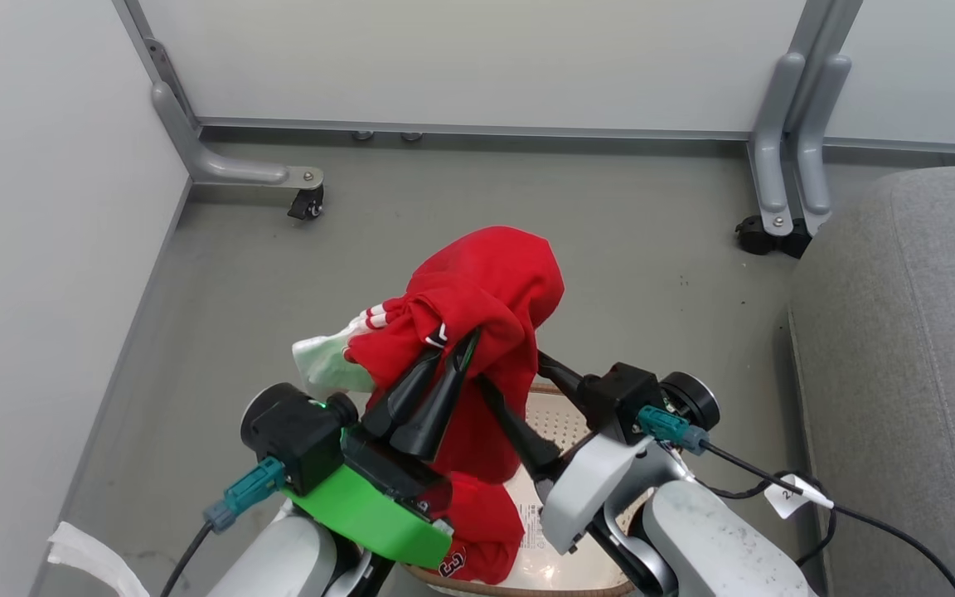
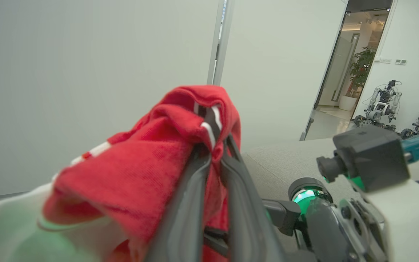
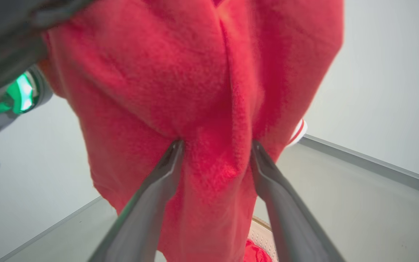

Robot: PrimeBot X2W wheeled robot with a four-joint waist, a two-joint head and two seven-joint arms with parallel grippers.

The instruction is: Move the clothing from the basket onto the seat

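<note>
Head camera: high, facing steeply down at the floor (image 1: pixel 610 240), with the seat (image 1: pixel 900 373) at right. Left wrist camera: near-level, close behind the clothing (image 2: pixel 140 171), facing right toward the seat. Right wrist camera: very close, angled up the same clothing.

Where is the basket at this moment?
In the head view the basket is at the bottom centre, beneath the held-up red clothing, and the grey seat stands to its right.
</note>
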